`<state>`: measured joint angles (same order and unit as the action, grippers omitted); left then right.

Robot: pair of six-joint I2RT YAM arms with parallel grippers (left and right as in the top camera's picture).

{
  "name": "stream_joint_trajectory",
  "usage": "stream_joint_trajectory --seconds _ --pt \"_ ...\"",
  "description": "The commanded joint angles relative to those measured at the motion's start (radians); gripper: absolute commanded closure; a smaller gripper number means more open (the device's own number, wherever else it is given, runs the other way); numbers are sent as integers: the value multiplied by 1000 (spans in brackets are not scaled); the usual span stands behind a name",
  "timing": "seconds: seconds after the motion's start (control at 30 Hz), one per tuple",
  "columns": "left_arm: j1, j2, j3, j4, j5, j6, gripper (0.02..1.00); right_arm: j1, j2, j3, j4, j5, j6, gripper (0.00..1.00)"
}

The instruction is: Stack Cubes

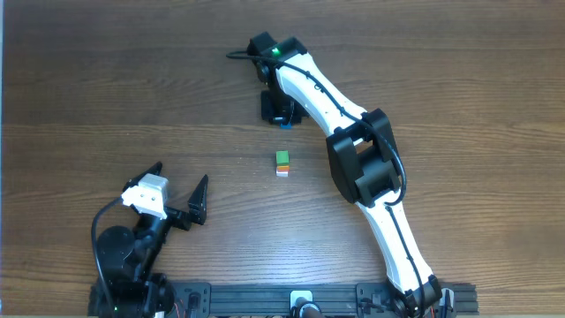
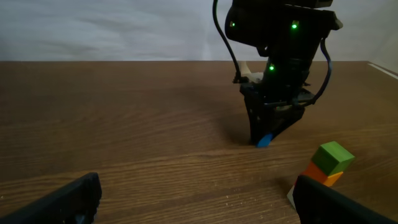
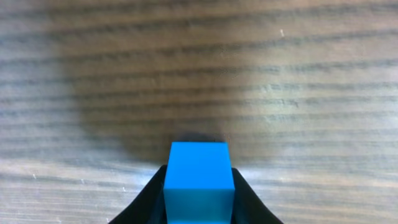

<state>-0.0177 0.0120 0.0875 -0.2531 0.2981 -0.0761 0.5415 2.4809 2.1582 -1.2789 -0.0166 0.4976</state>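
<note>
Far on the desk (image 1: pixel 106 88), right jaws are pinching blue cube (image 3: pixel 199 177) at desk level | green-topped stack (image 1: pixel 282 162) is sitting nearer, mid-desk | left jaws are gaping near-left | cube is likely handling light, rigid, slick: hold opposite flat sides.

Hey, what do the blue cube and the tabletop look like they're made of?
Blue cube: probably painted wood or hard plastic; flat, evenly coloured matte faces, crisp edges, no grain visible. Tabletop: wood or wood-look laminate, judging by long brown grain streaks; low sheen.
</note>
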Motion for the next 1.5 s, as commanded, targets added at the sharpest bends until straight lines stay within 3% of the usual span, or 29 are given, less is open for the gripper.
stream_joint_trajectory --seconds 0.03,0.37,0.67,1.03,1.2,1.5 --pt "-5 -5 -6 0 -7 -11 18 11 10 98 -46 24 2 899" --pt "-5 -5 -6 0 -7 -11 18 29 5 423 -291 80 1 910" --pt "-5 -5 -6 0 -7 -11 18 58 -130 422 -414 97 -18 917" --pt "-5 -5 -6 0 -7 -11 18 119 -522 -132 -242 103 31 917" --pt "-5 -5 -6 0 -7 -11 18 130 -615 -357 -141 62 48 917" --pt "-5 -5 -6 0 -7 -11 20 153 -613 -460 -66 -5 56 917"
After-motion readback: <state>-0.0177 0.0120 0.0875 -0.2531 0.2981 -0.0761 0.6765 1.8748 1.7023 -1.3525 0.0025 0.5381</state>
